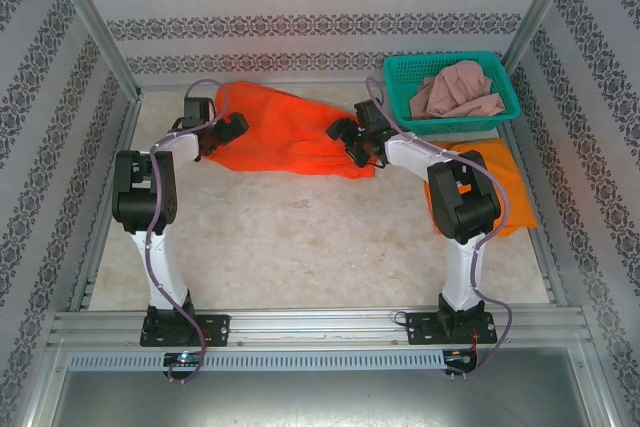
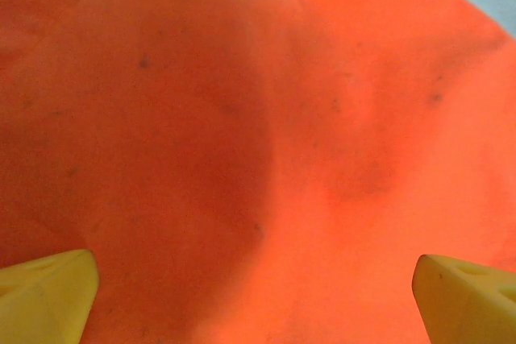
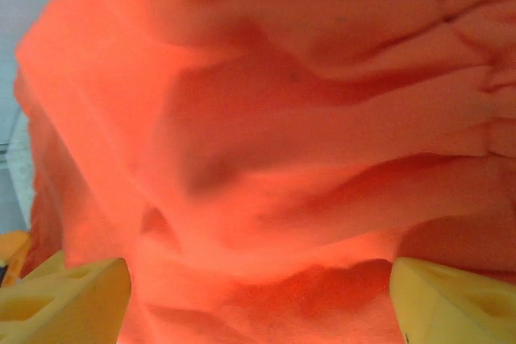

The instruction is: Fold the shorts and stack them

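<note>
Red-orange shorts (image 1: 290, 132) lie spread across the back of the table. My left gripper (image 1: 232, 127) is at their left edge, and my right gripper (image 1: 345, 137) is at their right, gathered end. In the left wrist view the yellow fingertips (image 2: 48, 296) stand wide apart over smooth red-orange cloth (image 2: 266, 134), so the left gripper (image 2: 258, 304) is open. The right gripper (image 3: 258, 304) is open too, with wrinkled red-orange fabric (image 3: 282, 159) bulging between its fingertips (image 3: 455, 300). Yellow-orange shorts (image 1: 505, 187) lie flat at the right, partly under the right arm. Dusty pink shorts (image 1: 458, 92) sit crumpled in the basket.
A teal mesh basket (image 1: 400, 82) stands at the back right corner. Patterned walls and metal posts close in the table on three sides. Bare marbled tabletop (image 1: 300, 237) stretches in front of the red-orange shorts, between the two arm bases.
</note>
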`<action>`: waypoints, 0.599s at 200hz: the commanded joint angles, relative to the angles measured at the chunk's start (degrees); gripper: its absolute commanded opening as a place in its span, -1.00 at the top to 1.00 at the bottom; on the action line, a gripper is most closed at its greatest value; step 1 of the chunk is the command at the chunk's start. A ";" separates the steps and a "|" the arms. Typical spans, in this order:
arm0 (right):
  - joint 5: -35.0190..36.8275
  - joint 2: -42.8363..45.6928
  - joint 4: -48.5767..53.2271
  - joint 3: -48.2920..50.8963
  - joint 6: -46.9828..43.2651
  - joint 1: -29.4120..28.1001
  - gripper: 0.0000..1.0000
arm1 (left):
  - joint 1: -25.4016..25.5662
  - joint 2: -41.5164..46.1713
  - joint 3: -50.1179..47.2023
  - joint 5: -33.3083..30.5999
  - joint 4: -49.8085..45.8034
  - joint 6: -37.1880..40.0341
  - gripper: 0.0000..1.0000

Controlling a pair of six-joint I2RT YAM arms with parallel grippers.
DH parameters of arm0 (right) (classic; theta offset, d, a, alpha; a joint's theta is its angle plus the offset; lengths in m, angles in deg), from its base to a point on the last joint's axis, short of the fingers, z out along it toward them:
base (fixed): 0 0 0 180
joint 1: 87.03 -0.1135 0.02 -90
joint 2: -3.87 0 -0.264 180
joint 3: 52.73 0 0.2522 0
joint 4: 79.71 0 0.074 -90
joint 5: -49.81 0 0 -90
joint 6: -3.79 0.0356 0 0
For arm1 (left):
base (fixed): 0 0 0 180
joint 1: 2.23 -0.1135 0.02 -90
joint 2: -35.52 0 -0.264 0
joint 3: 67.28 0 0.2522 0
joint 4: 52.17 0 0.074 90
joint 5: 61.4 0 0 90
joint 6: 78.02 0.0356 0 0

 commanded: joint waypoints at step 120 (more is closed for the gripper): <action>-7.05 26.89 -1.15 26.82 -5.79 -3.94 -0.68 | -3.45 38.67 -38.94 -5.33 -5.47 -5.85 -1.00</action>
